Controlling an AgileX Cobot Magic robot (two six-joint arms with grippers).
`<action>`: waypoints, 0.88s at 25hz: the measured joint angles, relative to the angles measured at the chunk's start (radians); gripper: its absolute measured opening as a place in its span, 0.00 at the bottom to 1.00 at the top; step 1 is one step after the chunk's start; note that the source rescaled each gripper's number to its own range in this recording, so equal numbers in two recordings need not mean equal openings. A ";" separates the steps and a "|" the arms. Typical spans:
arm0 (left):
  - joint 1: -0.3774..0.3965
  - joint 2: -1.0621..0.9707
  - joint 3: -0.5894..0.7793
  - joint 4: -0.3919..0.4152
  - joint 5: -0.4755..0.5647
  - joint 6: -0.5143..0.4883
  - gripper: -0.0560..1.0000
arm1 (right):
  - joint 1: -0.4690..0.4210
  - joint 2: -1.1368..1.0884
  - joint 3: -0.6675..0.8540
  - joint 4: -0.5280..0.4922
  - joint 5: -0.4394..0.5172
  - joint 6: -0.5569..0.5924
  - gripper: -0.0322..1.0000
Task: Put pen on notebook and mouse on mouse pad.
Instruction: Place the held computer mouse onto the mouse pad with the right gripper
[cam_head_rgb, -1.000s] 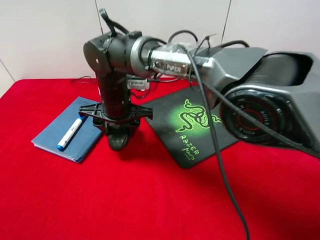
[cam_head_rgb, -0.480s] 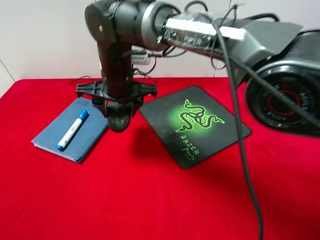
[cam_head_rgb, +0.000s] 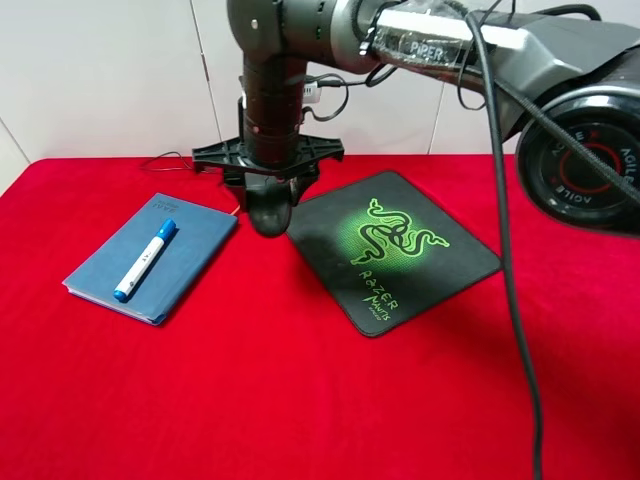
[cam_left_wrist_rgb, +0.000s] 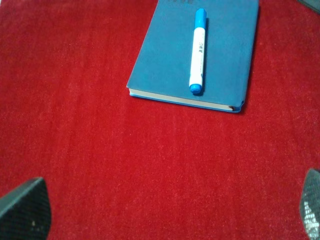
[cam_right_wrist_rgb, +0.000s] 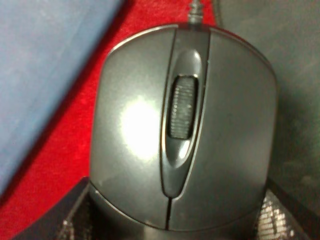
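**Mouse in the right pincer beside the pad, pen on the notebook**

We see the right pincer (cam_head_rgb: 268, 205) pointing straight down with the mouse (cam_head_rgb: 268, 212) clamped between its fingers; in the right wrist view the mouse (cam_right_wrist_rgb: 184, 130) fills the picture, scroll wheel toward us, its rear end seated between the two dark finger pads (cam_right_wrist_rgb: 75, 220). In the high view the mouse hangs just beside the mouse pad (cam_head_rgb: 395, 250), at the pad's corner nearest the notebook. It is lifted clear of the surface. Its thin cable (cam_head_rgb: 170, 160) trails away behind it, on the side far from the pad's lettering.

The mouse pad lies flat on the red surface (cam_head_rgb: 300, 400), green snake logo and lettering face up, nothing resting on it.

Farther from the pad, past the mouse, the notebook (cam_head_rgb: 152, 255) lies flat and closed. The pen (cam_head_rgb: 145, 260) rests on its cover, lengthwise along the notebook, with its blue cap at the end nearer the mouse pad. The left wrist view shows the same pair: the pen (cam_left_wrist_rgb: 198, 51) wholly on the notebook (cam_left_wrist_rgb: 197, 52), touching only the cover.

Of the left pincer (cam_left_wrist_rgb: 165, 212) we see only two dark fingertips (cam_left_wrist_rgb: 25, 210) at opposite edges of that view, set wide apart with bare red cloth between them and nothing held. It sits well apart from the notebook.
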 joint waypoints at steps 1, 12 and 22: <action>0.000 0.000 0.000 0.000 0.000 0.000 1.00 | -0.008 0.000 0.000 0.000 0.001 -0.023 0.06; 0.000 0.000 0.000 0.000 0.000 0.000 1.00 | -0.083 -0.002 0.013 -0.034 0.001 -0.257 0.06; 0.000 0.000 0.000 0.002 0.000 0.000 1.00 | -0.151 -0.068 0.202 -0.067 0.002 -0.375 0.06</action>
